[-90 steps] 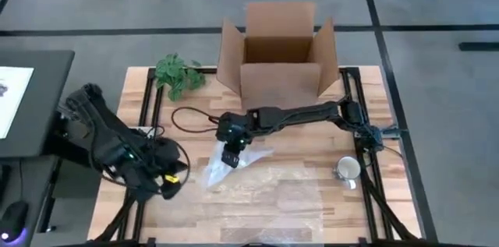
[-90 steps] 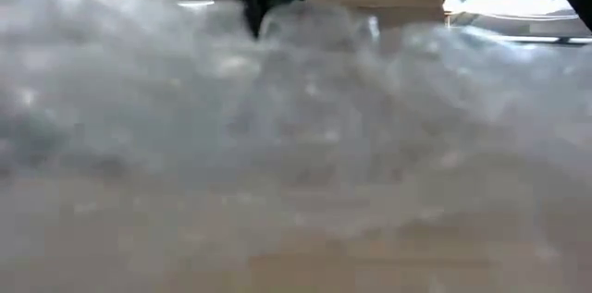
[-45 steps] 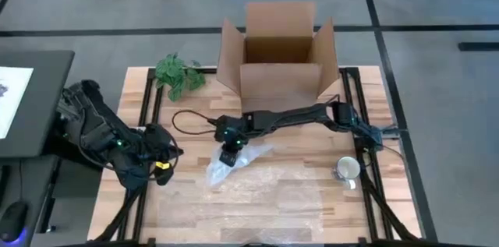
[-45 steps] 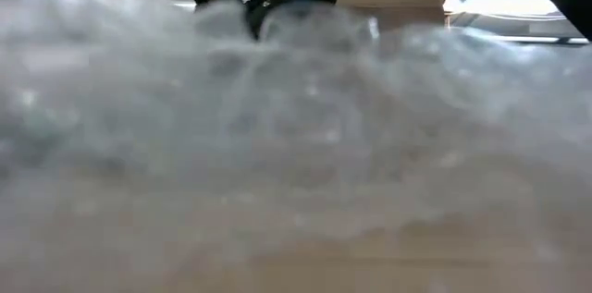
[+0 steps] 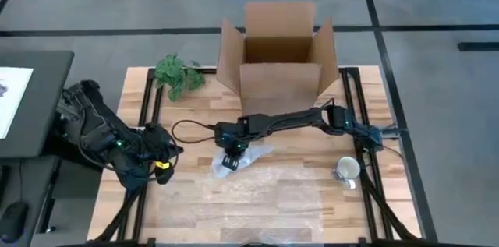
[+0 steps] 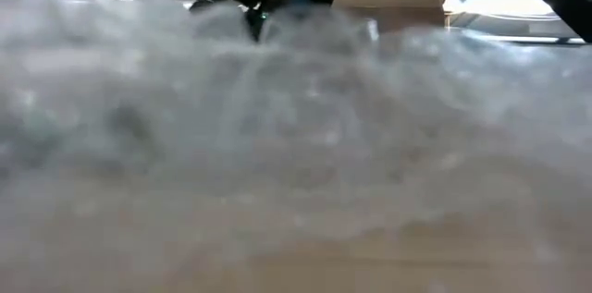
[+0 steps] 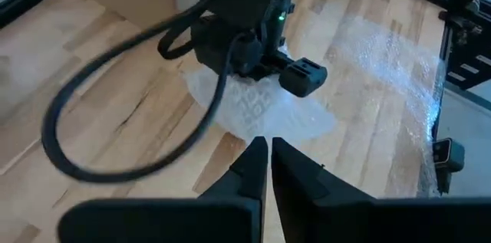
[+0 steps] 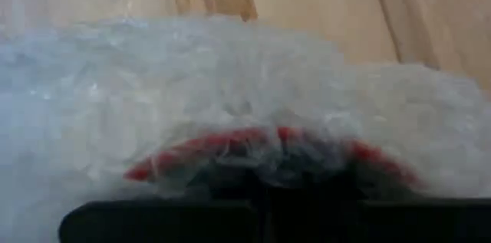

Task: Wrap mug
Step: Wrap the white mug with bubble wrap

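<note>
A clear sheet of bubble wrap (image 5: 273, 192) lies flat on the wooden table, and its far left corner (image 5: 242, 157) is bunched up. My right gripper (image 5: 231, 161) reaches across from the right and stands on that bunch, shut on it; the left wrist view shows the gripper (image 7: 257, 70) over the wrap (image 7: 261, 116). The white mug (image 5: 347, 171) stands on the table near the right edge, apart from the wrap. My left gripper (image 7: 266, 159) is shut, holds nothing and hovers at the table's left (image 5: 161, 171). My right gripper holds the bubble wrap at its bunched far left corner (image 7: 249, 97), coming from above and pointing down. In the right wrist view the wrap (image 8: 230, 82) drapes over the fingers and hides the contact. The rest of the sheet lies on the table.
An open cardboard box (image 5: 279, 52) stands at the far edge. A green plant sprig (image 5: 178, 74) lies at the far left corner. A black cable (image 5: 191, 126) loops across the table beside the right arm. The low view is filled by bubble wrap (image 6: 296, 127).
My left gripper has drawn back toward the table's left edge, away from the wrap. The wrap's loose left corner has gathered in toward my right gripper, so the bunch is smaller; the flat part of the sheet has stayed put.
</note>
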You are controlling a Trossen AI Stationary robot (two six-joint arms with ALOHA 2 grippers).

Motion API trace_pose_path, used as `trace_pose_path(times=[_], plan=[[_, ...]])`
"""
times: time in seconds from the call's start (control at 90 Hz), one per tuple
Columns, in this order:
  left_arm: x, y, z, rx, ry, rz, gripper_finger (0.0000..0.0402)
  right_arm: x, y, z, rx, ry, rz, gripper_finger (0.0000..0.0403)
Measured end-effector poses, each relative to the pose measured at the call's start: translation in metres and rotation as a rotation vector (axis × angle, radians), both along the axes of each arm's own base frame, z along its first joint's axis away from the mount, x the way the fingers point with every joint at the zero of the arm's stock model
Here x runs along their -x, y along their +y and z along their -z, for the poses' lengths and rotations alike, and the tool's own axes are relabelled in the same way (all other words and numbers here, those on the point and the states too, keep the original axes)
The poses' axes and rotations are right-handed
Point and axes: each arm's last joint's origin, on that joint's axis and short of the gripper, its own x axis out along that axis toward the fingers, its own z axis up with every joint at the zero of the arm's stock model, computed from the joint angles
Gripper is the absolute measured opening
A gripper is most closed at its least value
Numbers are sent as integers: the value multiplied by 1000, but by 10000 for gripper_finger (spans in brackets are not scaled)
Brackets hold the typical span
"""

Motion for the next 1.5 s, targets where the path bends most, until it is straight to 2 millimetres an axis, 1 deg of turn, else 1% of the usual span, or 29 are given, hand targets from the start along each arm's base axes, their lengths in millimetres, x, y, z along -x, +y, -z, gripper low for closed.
trace_pose_path(times=[0.156,0.289,0.411,0.533,0.633,0.733,0.822,1.011,1.156,1.189,1.244,1.389,1.5], plan=[[0,0,0,-31,13,24,0,-6,-1,-26,-7,-41,3,0],[1,1,0,-58,25,45,0,-3,-3,-50,-13,-39,11,0],[2,2,1,-78,38,54,0,-2,-3,-62,-22,-37,8,0],[2,2,1,-93,44,66,0,-1,8,-67,-61,-45,-17,0],[2,2,1,-103,48,76,0,-6,20,-57,-69,-51,-42,0],[2,2,1,-111,51,84,0,-14,30,-38,-73,-49,-48,0],[2,2,1,-110,51,83,0,-18,30,-21,-55,-15,-11,0],[2,2,1,-108,48,82,0,-25,23,10,-60,55,51,0],[2,2,1,-110,46,80,0,-25,20,12,-48,59,48,0],[2,2,1,-109,47,81,0,-24,20,8,-48,55,50,0],[1,2,1,-109,46,80,0,-22,19,-4,-49,40,50,0],[2,2,1,-116,46,83,0,-18,17,-29,-34,8,64,0],[1,2,1,-122,42,80,0,-10,11,-59,-53,-37,108,0]])
